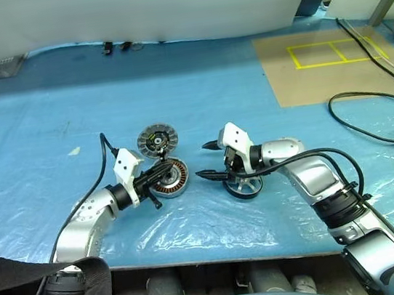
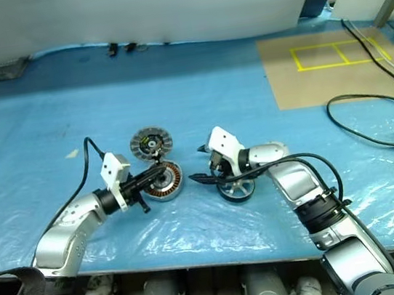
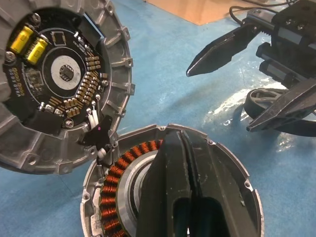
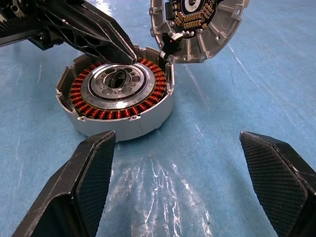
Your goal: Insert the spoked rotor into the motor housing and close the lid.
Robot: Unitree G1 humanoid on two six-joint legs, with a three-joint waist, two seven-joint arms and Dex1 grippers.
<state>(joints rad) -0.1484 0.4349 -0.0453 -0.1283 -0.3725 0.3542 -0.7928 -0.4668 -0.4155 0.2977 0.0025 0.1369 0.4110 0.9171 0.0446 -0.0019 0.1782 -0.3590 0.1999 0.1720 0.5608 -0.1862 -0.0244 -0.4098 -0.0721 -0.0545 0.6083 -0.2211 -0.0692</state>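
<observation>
Left gripper (image 1: pixel 162 173) closed over the motor housing (image 4: pixel 118 98) beside the lid (image 1: pixel 153 140), right gripper (image 1: pixel 208 160) wide open above the spoked rotor (image 1: pixel 244 186), all on blue sheet (image 1: pixel 65 100).

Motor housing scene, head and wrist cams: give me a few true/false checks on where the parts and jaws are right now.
1. The spoked rotor already sits inside the motor housing. False: it lies on the blue sheet beneath the right gripper, and the housing shows bare copper windings.
2. The left gripper has its jaws shut over the housing. True.
3. The right gripper's jaws are shut. False: they stand wide open.
4. The lid is closed on the housing. False: it stands tilted open at the housing's far edge, circuit board showing.
5. A black cable lies on the sheet to the robot's right. True.
</observation>
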